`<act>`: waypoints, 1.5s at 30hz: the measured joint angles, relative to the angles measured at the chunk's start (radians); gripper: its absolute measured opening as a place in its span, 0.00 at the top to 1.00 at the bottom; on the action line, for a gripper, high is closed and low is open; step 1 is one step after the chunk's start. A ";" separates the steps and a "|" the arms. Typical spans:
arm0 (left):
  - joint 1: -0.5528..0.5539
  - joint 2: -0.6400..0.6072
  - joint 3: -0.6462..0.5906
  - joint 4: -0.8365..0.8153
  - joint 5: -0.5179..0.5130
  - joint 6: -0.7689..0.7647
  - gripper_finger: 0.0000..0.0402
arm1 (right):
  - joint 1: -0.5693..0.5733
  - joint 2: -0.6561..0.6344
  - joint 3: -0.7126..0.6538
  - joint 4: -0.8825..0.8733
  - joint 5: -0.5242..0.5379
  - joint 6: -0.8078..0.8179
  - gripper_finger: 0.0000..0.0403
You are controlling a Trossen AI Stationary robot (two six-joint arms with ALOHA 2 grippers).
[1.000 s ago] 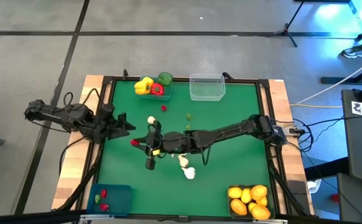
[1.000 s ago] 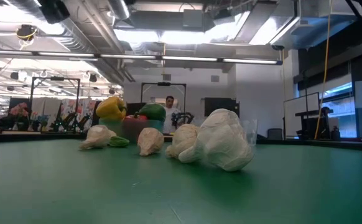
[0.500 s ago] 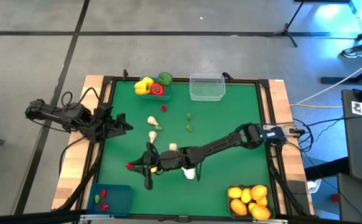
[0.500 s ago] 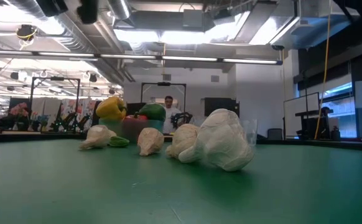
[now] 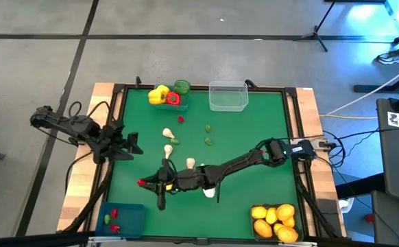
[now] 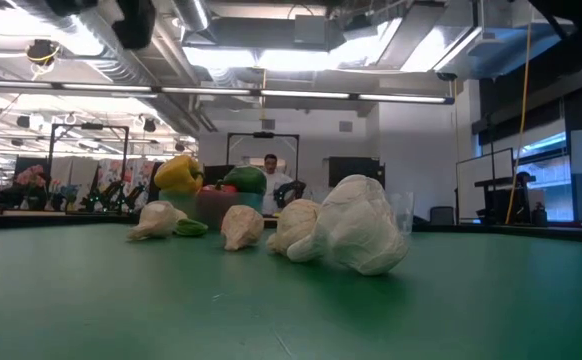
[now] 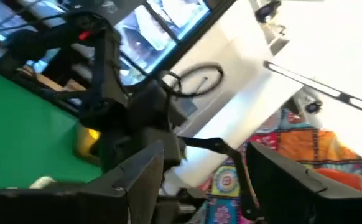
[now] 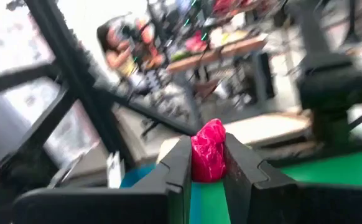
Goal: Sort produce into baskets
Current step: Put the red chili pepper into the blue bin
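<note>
blue bin (image 5: 124, 219) at the near left corner holds small red and green pieces. dark bin (image 5: 276, 221) at the near right corner is full of yellow/orange citrus. clear bin (image 5: 227, 96) at the far edge looks empty. teal bin (image 5: 170, 99) at the far edge is mostly covered by the yellow, red and green peppers (image 5: 166, 94) piled on it.

right gripper (image 5: 144, 182) reaches across to the near left of the mat, fingers clamped on a small red piece (image 8: 208, 151); only a red dot in the high view, clear in the right wrist view. left gripper (image 5: 134, 143) waits over the left edge of the mat, fingers apart, nothing between them.

garlic bulbs (image 5: 168, 148) and small green pieces (image 5: 208, 141) lie loose mid-mat; one bulb is partly hidden under the right arm. low view shows garlic (image 6: 356, 225) up close and the peppers behind, no near bins. a person shows far back there.
</note>
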 joint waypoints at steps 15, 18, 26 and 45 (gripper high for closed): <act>-0.016 -0.060 0.000 -0.051 -0.071 -0.053 0.44 | -0.002 -0.019 0.396 -0.528 0.324 -0.367 0.86; -0.016 -0.054 0.000 -0.088 -0.081 -0.052 0.44 | -0.004 -0.027 0.391 -0.529 0.363 -0.393 0.86; -0.015 -0.029 0.000 -0.109 -0.101 -0.052 0.44 | -0.029 -0.028 0.391 -0.575 0.360 -0.392 0.86; -0.015 0.012 0.000 -0.138 -0.093 -0.053 0.44 | -0.053 -0.029 0.392 -0.569 0.340 -0.423 0.86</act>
